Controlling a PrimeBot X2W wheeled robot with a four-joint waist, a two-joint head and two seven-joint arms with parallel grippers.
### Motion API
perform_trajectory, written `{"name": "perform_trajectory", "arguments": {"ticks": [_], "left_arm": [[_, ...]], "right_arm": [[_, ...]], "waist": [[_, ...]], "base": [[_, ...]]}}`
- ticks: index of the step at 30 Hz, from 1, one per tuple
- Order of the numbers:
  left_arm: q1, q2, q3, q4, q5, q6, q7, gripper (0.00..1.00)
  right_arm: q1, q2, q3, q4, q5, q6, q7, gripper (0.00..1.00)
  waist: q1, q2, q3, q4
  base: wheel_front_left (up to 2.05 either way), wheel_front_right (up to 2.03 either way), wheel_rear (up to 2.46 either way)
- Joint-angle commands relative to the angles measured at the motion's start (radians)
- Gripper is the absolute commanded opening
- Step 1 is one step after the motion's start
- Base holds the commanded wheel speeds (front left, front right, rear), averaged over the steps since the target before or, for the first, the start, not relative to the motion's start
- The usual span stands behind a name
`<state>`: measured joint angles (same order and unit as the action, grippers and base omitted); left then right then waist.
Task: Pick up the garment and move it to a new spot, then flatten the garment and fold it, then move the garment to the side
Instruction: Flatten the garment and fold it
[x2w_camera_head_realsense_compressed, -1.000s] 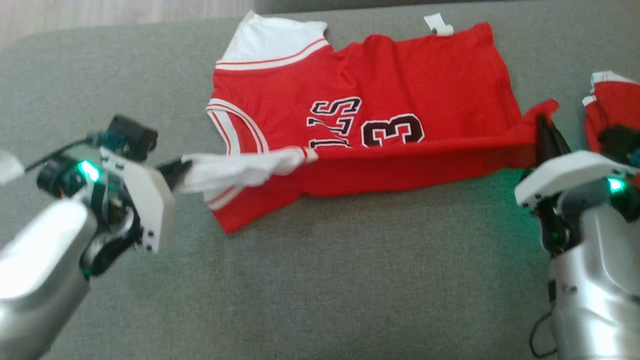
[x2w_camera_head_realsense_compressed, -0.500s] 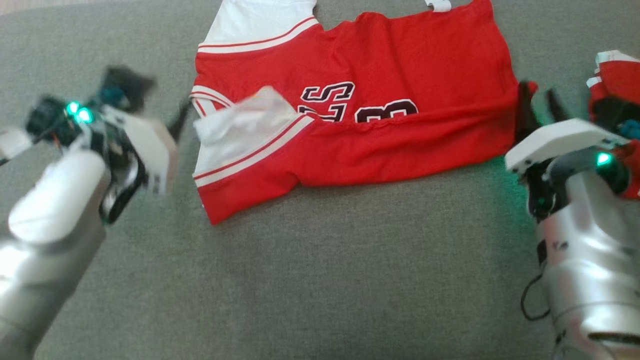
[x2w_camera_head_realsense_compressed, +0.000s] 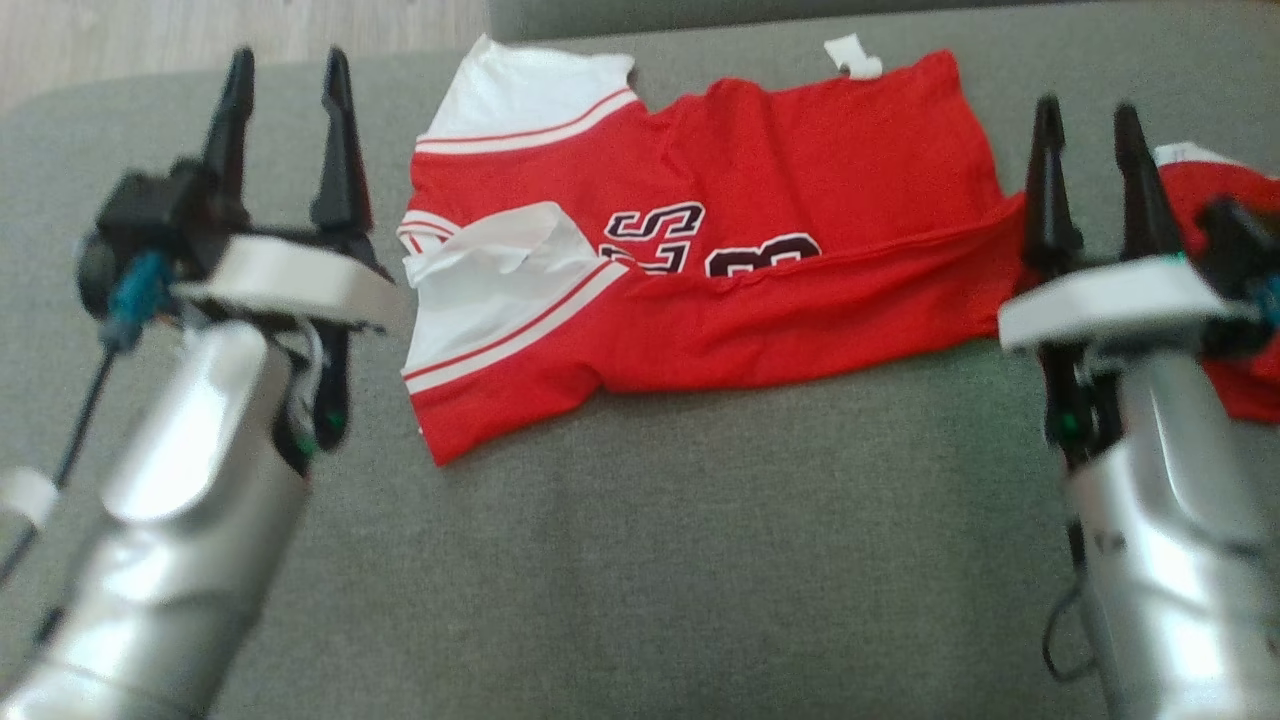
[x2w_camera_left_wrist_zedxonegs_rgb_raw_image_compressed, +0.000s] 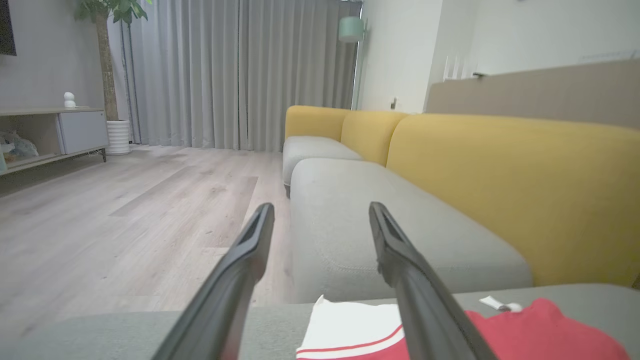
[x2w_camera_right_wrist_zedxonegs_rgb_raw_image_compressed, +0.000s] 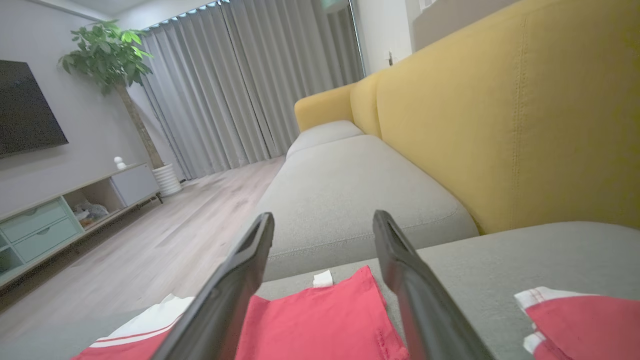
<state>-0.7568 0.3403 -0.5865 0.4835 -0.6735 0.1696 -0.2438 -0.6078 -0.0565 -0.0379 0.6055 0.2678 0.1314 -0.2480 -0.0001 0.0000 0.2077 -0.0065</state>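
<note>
Left pincer spread, right pincer spread, flanking garment edges; bare cushion nearer.

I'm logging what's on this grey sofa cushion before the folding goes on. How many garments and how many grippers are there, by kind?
Red-and-white garments: 2 (the jersey and a second garment to its right)
Grippers: 2 (left gripper and right gripper, both open)
Total: 4
</note>
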Motion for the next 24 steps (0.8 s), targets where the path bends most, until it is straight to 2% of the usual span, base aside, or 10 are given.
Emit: {"name": "perform_trajectory", "arguments": {"ticks": [1, 3, 4, 8, 16, 24], "left_arm": [[0.011, 0.011, 0.070, -0.065, -0.011, 0.016, -0.014, 1.00], [0.075, -0.027, 0.115, -0.141, -0.011, 0.023, -0.017, 1.00], [0.152, -0.062, 0.165, -0.215, 0.018, 0.034, -0.017, 1.00], [0.322, -0.118, 0.228, -0.285, 0.096, 0.033, -0.018, 1.00], [0.556, -0.199, 0.297, -0.278, 0.218, -0.030, -0.018, 1.00], [0.582, -0.245, 0.355, -0.235, 0.265, -0.086, -0.018, 1.00]], "right_arm": [[0.050, 0.006, 0.008, -0.082, -0.012, -0.001, -0.012, 1.00], [0.126, 0.006, -0.020, -0.176, -0.022, -0.001, -0.013, 1.00], [0.206, 0.006, -0.033, -0.263, -0.020, -0.001, -0.013, 1.00], [0.353, 0.006, -0.020, -0.374, -0.001, -0.001, -0.013, 1.00], [0.521, 0.006, 0.006, -0.424, -0.020, -0.001, -0.014, 1.00], [0.536, 0.006, 0.008, -0.433, -0.015, -0.001, -0.014, 1.00]], "waist": [[0.0001, 0.0000, -0.030, 0.001], [0.0001, 0.0000, -0.048, 0.009], [0.0001, 0.0000, -0.062, 0.014], [0.0001, 0.0000, -0.090, 0.012], [0.0001, 0.0000, -0.122, 0.005], [0.0001, 0.0000, -0.124, 0.005]], "base": [[0.00, 0.00, 0.00], [0.00, 0.00, 0.00], [0.00, 0.00, 0.00], [0.00, 0.00, 0.00], [0.00, 0.00, 0.00], [0.00, 0.00, 0.00]]}}
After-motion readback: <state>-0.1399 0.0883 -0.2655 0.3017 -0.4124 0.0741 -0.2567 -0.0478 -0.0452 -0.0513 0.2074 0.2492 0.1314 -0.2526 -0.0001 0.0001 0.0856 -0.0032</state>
